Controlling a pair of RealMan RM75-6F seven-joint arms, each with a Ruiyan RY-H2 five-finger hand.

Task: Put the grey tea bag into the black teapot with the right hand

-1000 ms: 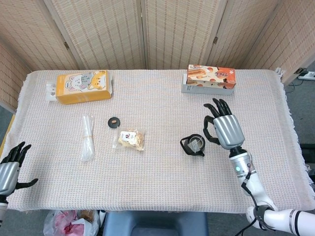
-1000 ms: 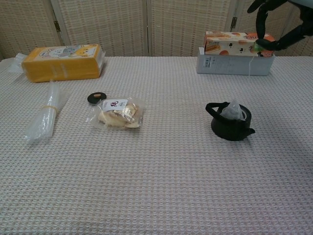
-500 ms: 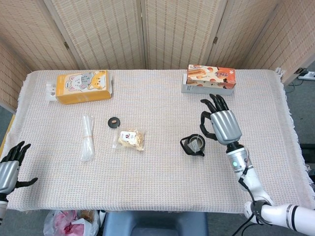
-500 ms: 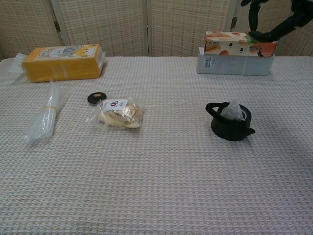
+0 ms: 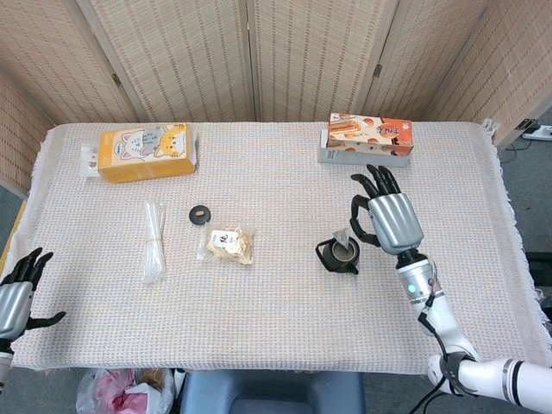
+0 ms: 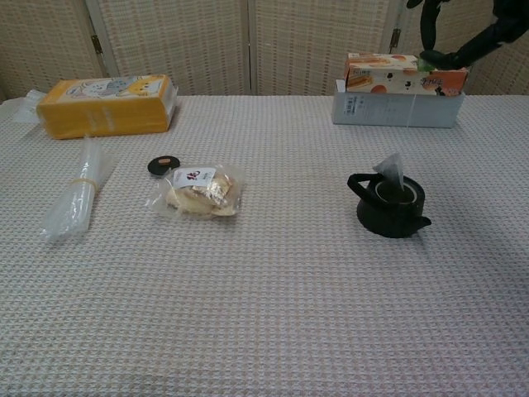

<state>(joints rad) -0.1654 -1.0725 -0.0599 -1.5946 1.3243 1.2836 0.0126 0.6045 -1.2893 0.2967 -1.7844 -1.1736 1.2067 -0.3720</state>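
Fingers (image 5: 373, 186) of the right hand (image 5: 390, 217) are spread and curved above the table (image 5: 276, 285), thumb and forefinger drawn close near a green tab that shows in the chest view at the top right. Whether they pinch that tab or its thread — cannot tell at this size.

Change over the last second: the grey tea bag (image 6: 390, 168) sat slumped inside the mouth of the black teapot (image 6: 388, 207); now it stands up at the pot's rear rim, its upper corner clear of the opening, lower edge at or just inside the rim. The pot interior shows as a pale ring where the bag lay. The hand has moved a little toward the far side of the table and sits up and to the right of the pot.

Reading: the bag seems to have been tugged upward, likely by a string leading to the fingers. If so, the placement is partly undone — bag needs to settle back down, then be let go.

Left hand (image 5: 17, 289), well away at the near left corner, is open and idle.
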